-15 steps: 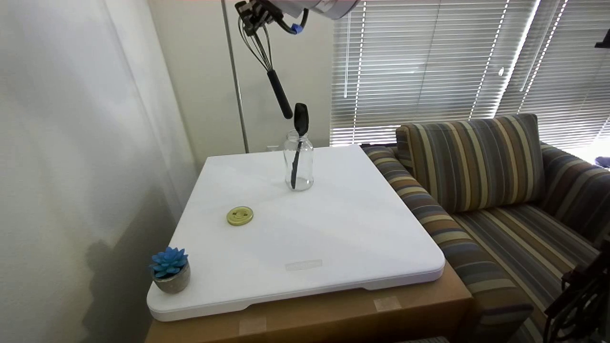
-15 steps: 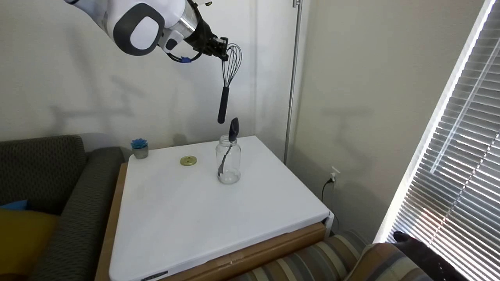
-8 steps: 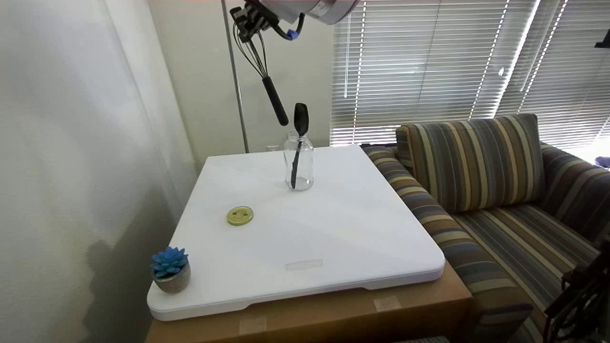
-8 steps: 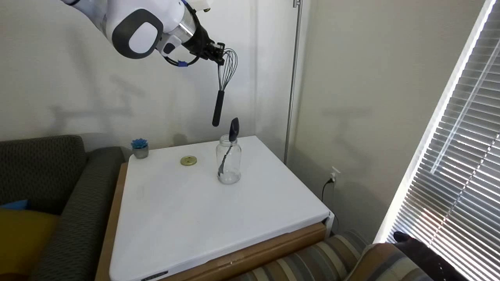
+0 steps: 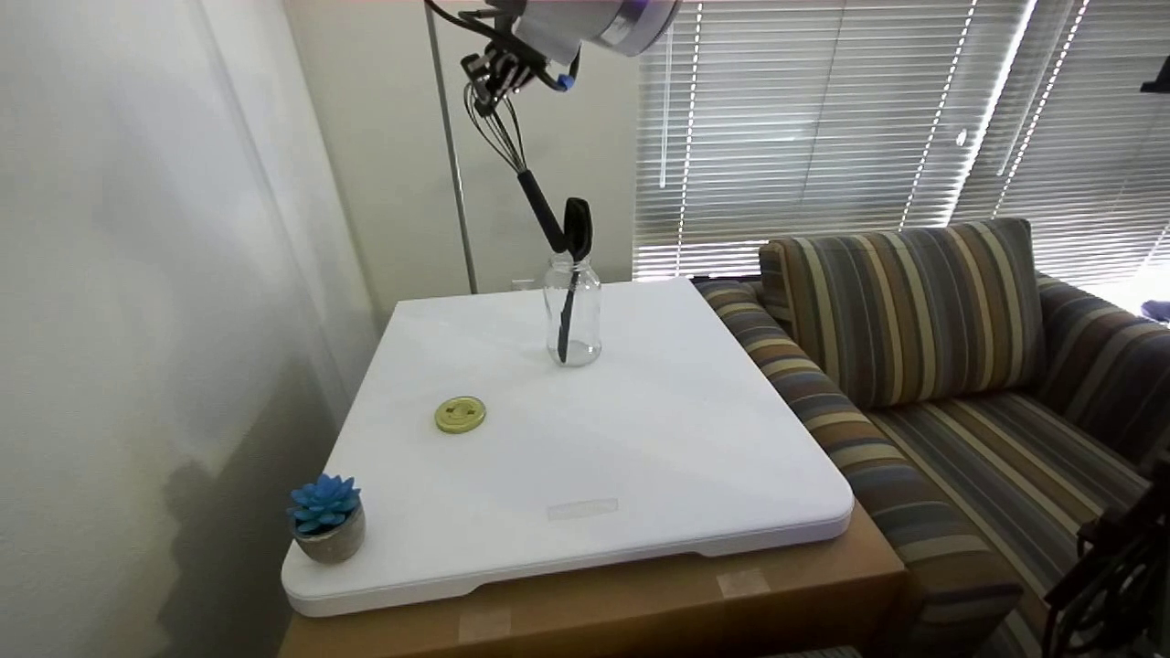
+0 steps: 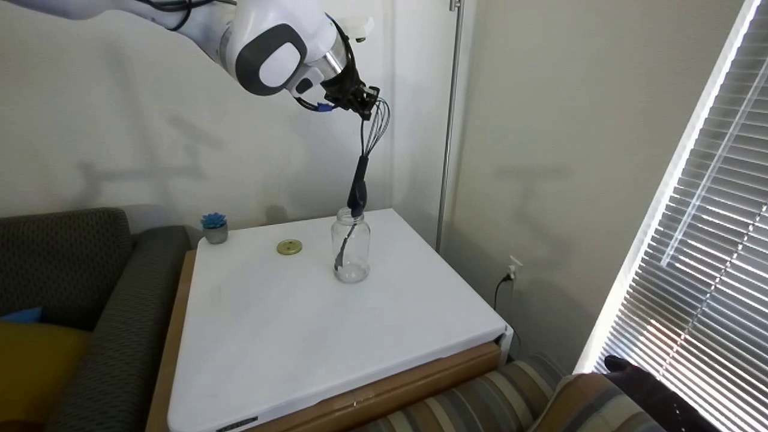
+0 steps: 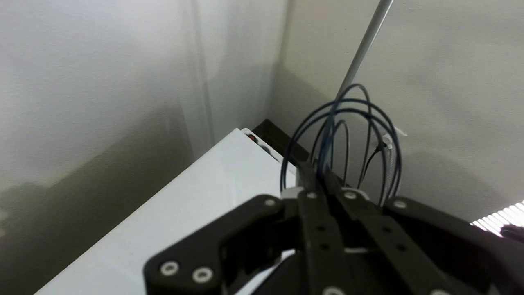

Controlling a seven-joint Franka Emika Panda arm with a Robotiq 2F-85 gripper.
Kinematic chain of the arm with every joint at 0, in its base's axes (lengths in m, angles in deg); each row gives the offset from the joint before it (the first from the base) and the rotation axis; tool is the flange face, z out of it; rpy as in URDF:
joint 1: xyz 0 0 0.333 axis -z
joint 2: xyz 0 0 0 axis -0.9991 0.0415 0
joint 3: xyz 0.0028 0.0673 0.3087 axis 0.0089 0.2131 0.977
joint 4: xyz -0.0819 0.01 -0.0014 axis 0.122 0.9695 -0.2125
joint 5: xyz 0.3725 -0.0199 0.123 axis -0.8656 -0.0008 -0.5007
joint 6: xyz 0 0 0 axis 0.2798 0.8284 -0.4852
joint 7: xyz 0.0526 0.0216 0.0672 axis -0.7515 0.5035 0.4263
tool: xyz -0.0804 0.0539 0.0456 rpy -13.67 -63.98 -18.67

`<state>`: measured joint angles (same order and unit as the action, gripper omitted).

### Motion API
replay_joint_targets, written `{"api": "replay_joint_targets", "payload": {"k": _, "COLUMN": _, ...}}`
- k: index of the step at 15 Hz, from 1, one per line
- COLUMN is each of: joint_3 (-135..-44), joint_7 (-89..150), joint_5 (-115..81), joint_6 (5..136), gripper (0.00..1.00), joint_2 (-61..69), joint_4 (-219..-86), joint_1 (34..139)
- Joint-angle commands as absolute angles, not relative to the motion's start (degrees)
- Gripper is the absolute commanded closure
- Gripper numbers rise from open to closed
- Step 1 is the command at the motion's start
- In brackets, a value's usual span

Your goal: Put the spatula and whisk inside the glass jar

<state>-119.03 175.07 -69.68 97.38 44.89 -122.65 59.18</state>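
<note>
The spatula [image 5: 578,227] leans in the glass jar [image 5: 589,315] — done; the whisk [image 5: 541,208], wires clamped in the jaws, handle near the rim, seemingly awaits insertion.

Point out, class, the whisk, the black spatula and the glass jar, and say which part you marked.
Whisk [image 5: 535,196]: in an exterior view, on the black handle.
Black spatula [image 5: 579,227]: in an exterior view, on the rounded head.
Glass jar [image 6: 360,251]: in an exterior view, on the clear side wall.
</note>
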Motion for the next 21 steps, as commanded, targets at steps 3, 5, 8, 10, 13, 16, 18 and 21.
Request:
{"api": "replay_joint_targets", "payload": {"k": 3, "joint_3": -120.1, "joint_7": 175.1, "joint_5": -72.2, "joint_6": 93.5, "gripper": 0.99, "joint_2": 46.0, "joint_4": -117.6, "joint_1": 59.9}}
{"api": "replay_joint_targets", "payload": {"k": 5, "joint_3": -120.5, "joint_7": 175.1, "joint_5": -72.5, "joint_6": 93.8, "gripper": 0.99, "joint_2": 44.5, "joint_4": -119.5, "joint_1": 58.9}}
{"api": "replay_joint_targets", "payload": {"k": 8, "joint_3": -121.7, "joint_7": 175.1, "joint_5": -72.5, "joint_6": 94.6, "gripper": 0.99, "joint_2": 42.9, "joint_4": -122.4, "joint_1": 57.2}}
{"api": "replay_joint_targets", "payload": {"k": 10, "joint_3": -123.7, "joint_7": 175.1, "joint_5": -72.9, "joint_6": 94.0, "gripper": 0.99, "joint_2": 41.5, "joint_4": -125.4, "joint_1": 55.4}}
{"api": "replay_joint_targets", "payload": {"k": 13, "joint_3": -127.4, "joint_7": 175.2, "joint_5": -73.5, "joint_6": 93.0, "gripper": 0.99, "joint_2": 39.3, "joint_4": -131.4, "joint_1": 51.7}}
{"api": "replay_joint_targets", "payload": {"k": 16, "joint_3": -127.9, "joint_7": 175.2, "joint_5": -73.0, "joint_6": 93.7, "gripper": 0.99, "joint_2": 36.4, "joint_4": -136.9, "joint_1": 49.0}}
{"api": "replay_joint_targets", "payload": {"k": 18, "joint_3": -127.1, "joint_7": 173.8, "joint_5": -73.8, "joint_6": 94.9, "gripper": 0.99, "joint_2": 33.8, "joint_4": -140.6, "joint_1": 47.6}}
{"api": "replay_joint_targets", "payload": {"k": 21, "joint_3": -118.3, "joint_7": 174.3, "joint_5": -67.8, "joint_6": 101.9, "gripper": 0.99, "joint_2": 26.1, "joint_4": -147.6, "joint_1": 49.5}}
